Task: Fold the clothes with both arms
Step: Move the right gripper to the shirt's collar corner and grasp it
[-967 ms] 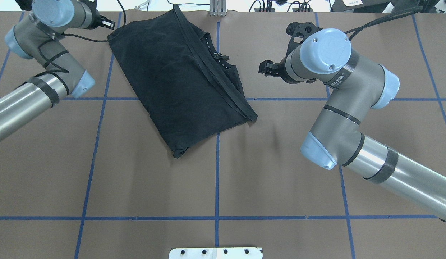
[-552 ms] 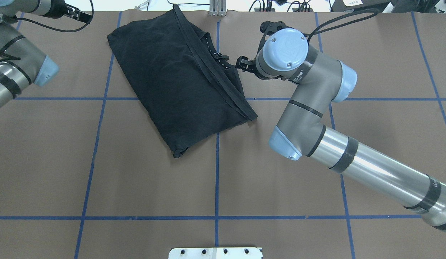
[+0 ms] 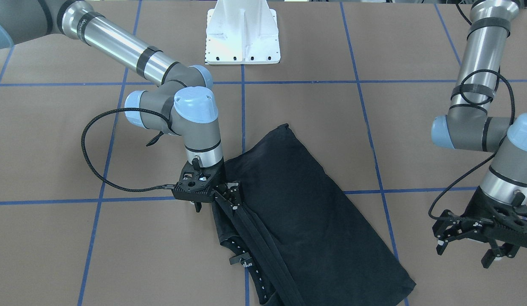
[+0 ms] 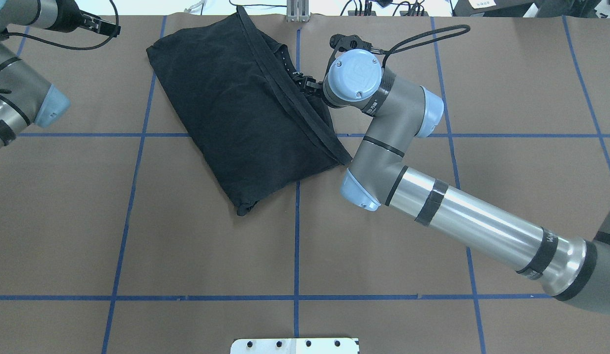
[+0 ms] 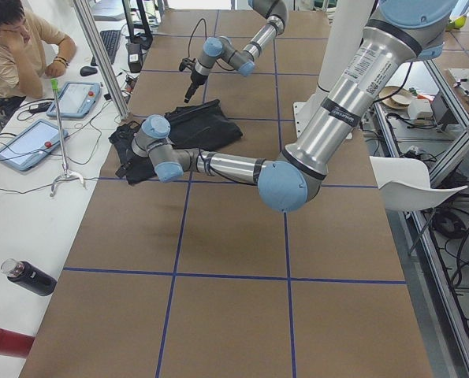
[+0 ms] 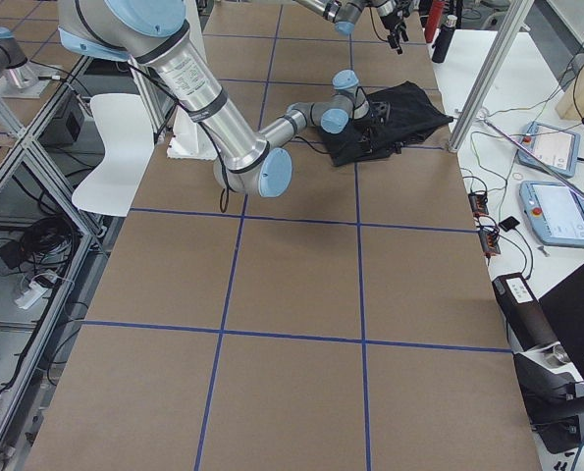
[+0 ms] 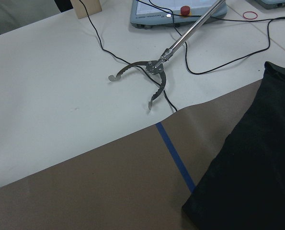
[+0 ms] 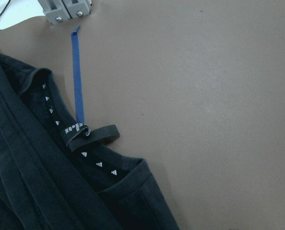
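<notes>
A brown table (image 4: 187,246) ruled into squares by blue tape carries everything, with a white bench beyond its far edge.

The black T-shirt (image 4: 236,113) lies plain side up, already doubled into a long slab on the far half of the table. Its long axis slants from the far edge back towards the robot and to its right.

The right arm (image 4: 462,221) reaches across to the shirt's right-hand long edge, where the stacked hems run. The right gripper (image 3: 231,196) is at that edge, about midway along and just beside the collar opening. The whole garment lies ahead of its fingertips, towards the robot's left. Its fingers touch or overlap the cloth, but they are parted, not pinched on it. The wrist view shows only the collar (image 8: 51,108) and its loose tag (image 8: 89,134), not the fingers.

The left gripper (image 3: 465,253) hangs with its fingers spread and nothing in them, well apart from the shirt. The shirt's far-left corner (image 7: 257,158) lies off to that gripper's right.

The right hand is therefore much the nearer. Judging by this, any fold would carry the right long edge across the short axis towards the left gripper's side.
</notes>
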### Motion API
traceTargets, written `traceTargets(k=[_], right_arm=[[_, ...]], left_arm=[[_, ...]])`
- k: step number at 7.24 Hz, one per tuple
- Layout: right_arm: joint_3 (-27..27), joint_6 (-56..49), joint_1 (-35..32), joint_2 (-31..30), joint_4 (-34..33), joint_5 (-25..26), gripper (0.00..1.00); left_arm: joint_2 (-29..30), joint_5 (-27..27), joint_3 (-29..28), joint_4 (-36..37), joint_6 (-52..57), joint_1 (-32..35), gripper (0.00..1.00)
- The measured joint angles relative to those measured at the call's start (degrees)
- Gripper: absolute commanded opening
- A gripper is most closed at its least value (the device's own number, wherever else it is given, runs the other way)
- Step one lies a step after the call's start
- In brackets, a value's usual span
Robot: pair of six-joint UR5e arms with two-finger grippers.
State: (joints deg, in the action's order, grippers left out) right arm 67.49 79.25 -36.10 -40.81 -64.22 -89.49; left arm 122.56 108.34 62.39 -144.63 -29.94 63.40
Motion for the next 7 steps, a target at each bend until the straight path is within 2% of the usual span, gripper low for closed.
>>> traceTargets(k=[1, 4, 5, 6, 7], right_arm=[[-1.0, 0.0, 0.8, 0.1, 0.3, 0.6, 0.7], [-2.7, -0.1, 2.8, 0.0, 0.6, 1.9, 0.69], [-3.0, -0.3, 3.0, -0.1, 0.5, 2.1, 0.61], [-3.2, -0.5, 3.1, -0.1, 0.4, 2.2, 0.28], [-3.5, -0.6, 3.1, 0.2, 0.3, 2.3, 0.0]], left_arm=[[-0.1, 0.0, 0.0, 0.0, -0.7, -0.3, 1.0], [-0.5, 0.0, 0.1, -0.1, -1.8, -0.9, 1.0], [-0.6, 0.0, 0.1, -0.1, -1.9, -1.0, 1.0], [-0.6, 0.0, 0.1, -0.1, -2.0, -1.0, 1.0], [-0.6, 0.0, 0.0, -0.1, -2.0, -1.0, 1.0]])
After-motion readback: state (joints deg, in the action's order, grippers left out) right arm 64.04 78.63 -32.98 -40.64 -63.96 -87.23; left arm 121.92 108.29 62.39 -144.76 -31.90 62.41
